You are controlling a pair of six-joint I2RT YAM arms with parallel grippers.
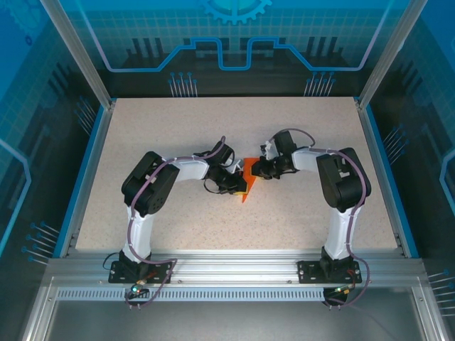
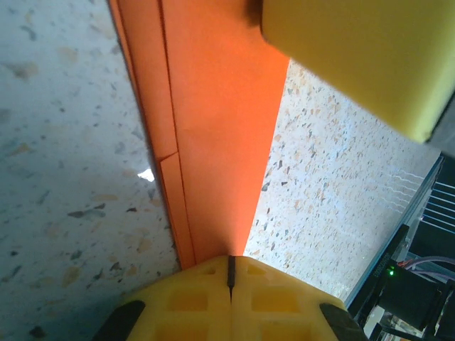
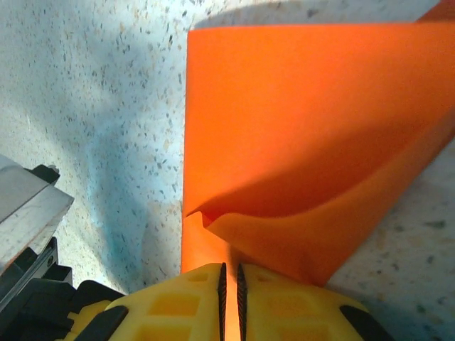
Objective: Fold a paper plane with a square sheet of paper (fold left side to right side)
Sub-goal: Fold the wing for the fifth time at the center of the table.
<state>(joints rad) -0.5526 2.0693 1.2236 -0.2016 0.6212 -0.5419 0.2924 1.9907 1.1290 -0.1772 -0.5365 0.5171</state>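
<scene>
The orange sheet of paper lies mid-table between both grippers, folded into a narrow wedge. In the left wrist view the paper runs as a layered strip from the top edge down to my left gripper. That gripper's jaws are shut tight and sit over the strip's near end; a grip does not show. In the right wrist view my right gripper is shut on the paper, and orange fills the thin gap between its pads. A loose flap curls up off the lower layer. The two grippers nearly touch.
The speckled table has blue rails along its left and right sides and a metal frame along the near edge. A yellow finger of the right gripper hangs over the paper in the left wrist view. Free room lies all round the paper.
</scene>
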